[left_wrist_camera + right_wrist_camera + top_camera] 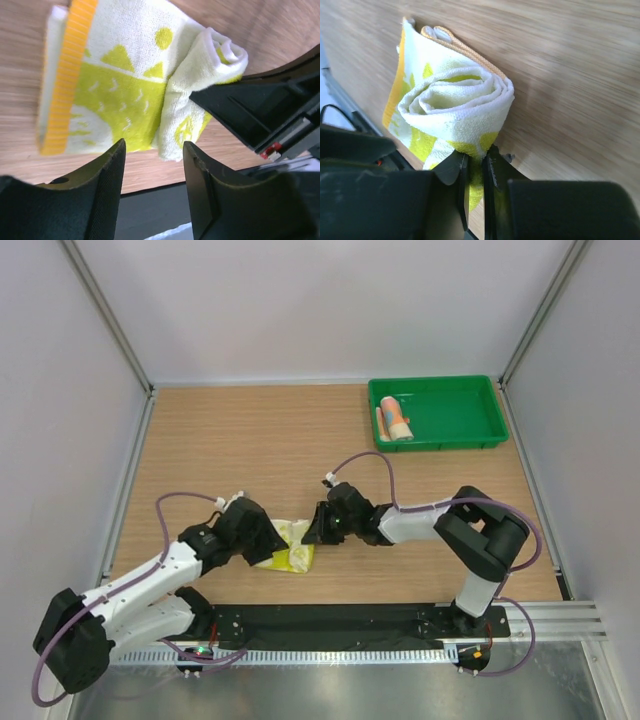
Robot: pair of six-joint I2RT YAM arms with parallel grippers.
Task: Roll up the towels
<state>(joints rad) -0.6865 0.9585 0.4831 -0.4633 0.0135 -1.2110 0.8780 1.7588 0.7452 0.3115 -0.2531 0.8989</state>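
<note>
The yellow towel (291,554) with a white-green pattern lies on the table between both arms. It is partly rolled: the rolled end (200,70) faces the right arm and the flat part (115,85) has an orange edge. My right gripper (475,161) is shut on a fold of the roll (455,107). My left gripper (154,160) is open just short of the towel's near edge, with nothing between its fingers. The other towel (396,422), orange-pink and light blue, lies rolled in the green tray (437,445). In the top view the left gripper (268,540) and right gripper (313,530) flank the yellow towel.
The green tray stands at the table's back right corner. A black strip (330,622) runs along the near edge between the arm bases. Walls and metal posts enclose the table on three sides.
</note>
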